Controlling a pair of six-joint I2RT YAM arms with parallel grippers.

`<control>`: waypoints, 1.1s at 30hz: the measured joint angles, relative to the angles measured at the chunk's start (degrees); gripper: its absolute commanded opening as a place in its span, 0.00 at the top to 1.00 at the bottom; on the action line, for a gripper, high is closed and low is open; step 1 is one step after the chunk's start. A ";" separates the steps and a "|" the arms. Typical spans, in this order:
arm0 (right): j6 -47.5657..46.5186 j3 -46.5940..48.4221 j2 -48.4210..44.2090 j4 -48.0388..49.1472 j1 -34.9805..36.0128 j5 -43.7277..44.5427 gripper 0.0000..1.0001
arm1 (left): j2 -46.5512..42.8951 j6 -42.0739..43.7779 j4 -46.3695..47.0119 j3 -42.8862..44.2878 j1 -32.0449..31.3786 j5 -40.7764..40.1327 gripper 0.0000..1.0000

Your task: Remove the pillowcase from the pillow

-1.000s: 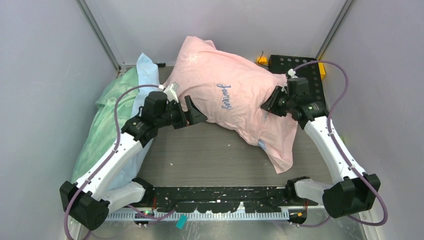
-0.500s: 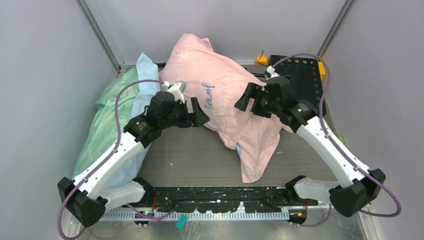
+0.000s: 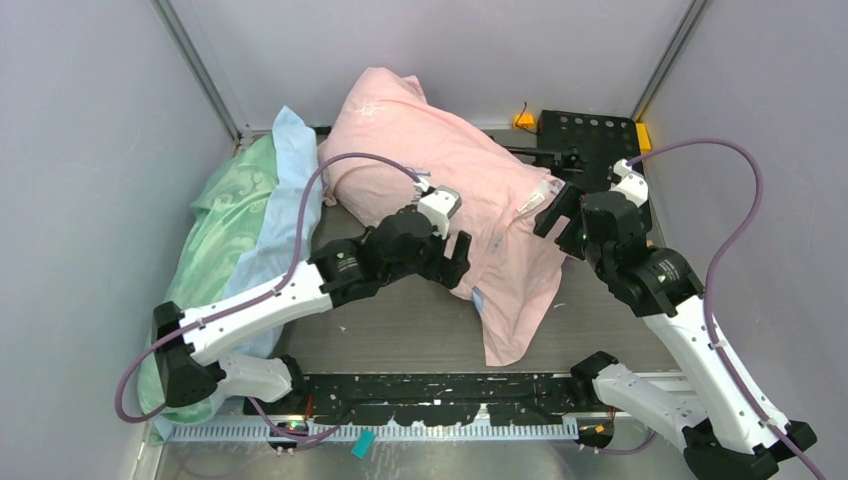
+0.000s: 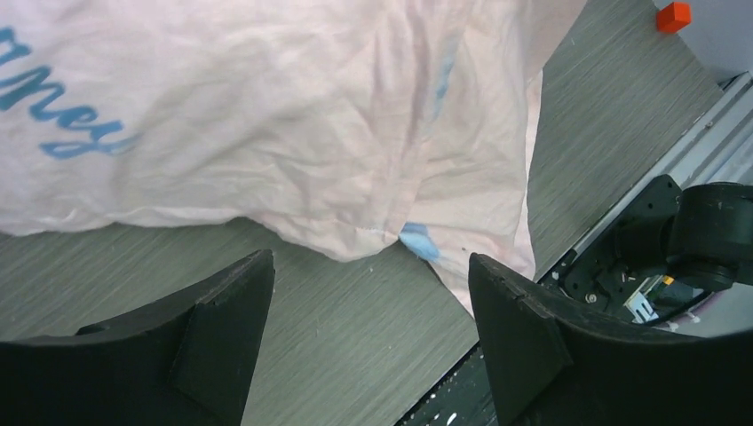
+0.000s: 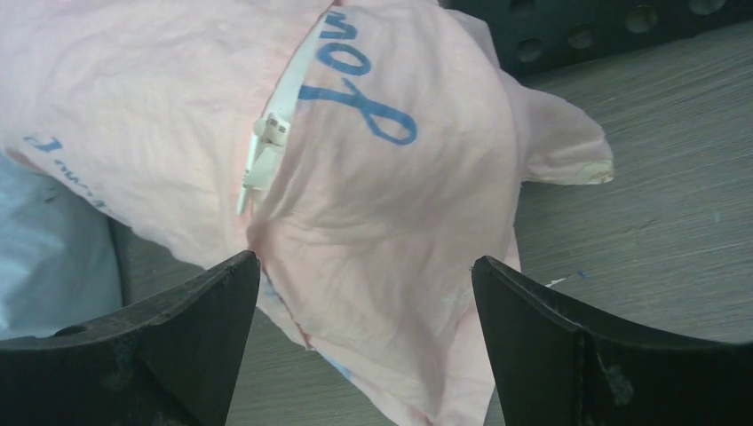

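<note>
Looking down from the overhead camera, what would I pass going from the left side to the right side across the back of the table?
mint green bedding → light blue bedding → pink pillowcase → black perforated plate

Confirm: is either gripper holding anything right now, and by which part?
Nothing is held. The left gripper and the right gripper both stand open, and the pillowcase lies ungripped on the table ahead of them.
</note>
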 measured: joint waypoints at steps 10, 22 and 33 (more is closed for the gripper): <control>1.36 -1.27 3.45 1.77 0.00 2.69 0.09 | 11.26 3.13 5.46 6.16 -1.22 -1.03 0.29; 4.83 -2.91 8.50 5.95 0.00 3.93 0.30 | 16.70 3.74 10.29 9.55 -1.27 -2.21 0.35; 7.02 -13.07 -1.99 3.28 0.00 5.25 0.75 | 21.70 4.79 10.71 13.20 -1.27 -2.99 0.40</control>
